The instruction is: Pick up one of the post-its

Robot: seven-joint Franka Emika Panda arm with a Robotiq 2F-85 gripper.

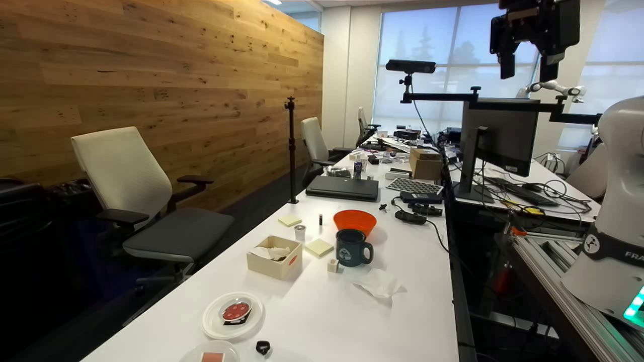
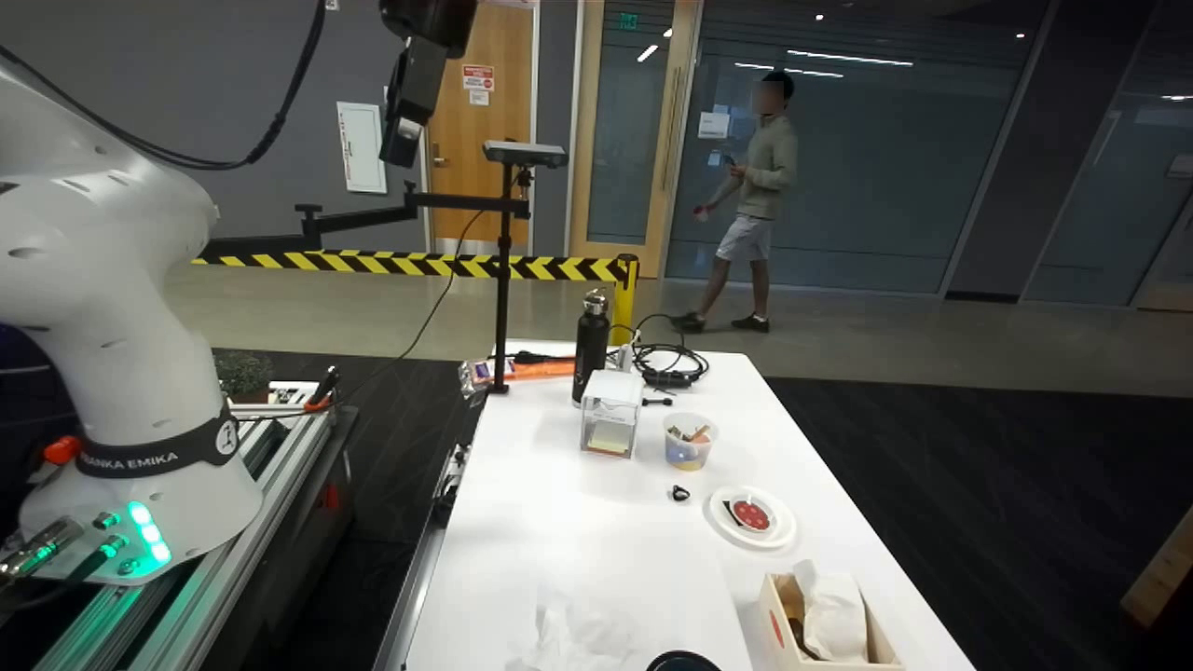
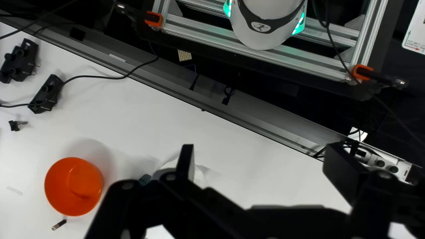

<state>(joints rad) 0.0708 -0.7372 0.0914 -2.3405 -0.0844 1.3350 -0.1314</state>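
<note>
Two pale yellow post-it pads lie flat on the white table (image 1: 322,322) in an exterior view. The nearer post-it pad (image 1: 319,248) is between a cream box (image 1: 275,259) and a dark mug (image 1: 347,252). The farther post-it pad (image 1: 290,220) lies near the table's edge, beyond a small white cup (image 1: 300,232). My gripper (image 1: 528,68) is high above the table, far from both pads. It also shows in an exterior view (image 2: 401,144). In the wrist view its fingers (image 3: 260,152) are wide apart with nothing between them. Neither pad is visible in the wrist view.
An orange bowl (image 1: 354,221) stands behind the mug. A crumpled tissue (image 1: 380,284) and a small cube (image 1: 332,265) lie near the mug. A plate (image 2: 788,536), a clear box (image 2: 611,410) and a black bottle (image 2: 591,349) stand elsewhere. A camera arm (image 1: 443,97) crosses below the gripper.
</note>
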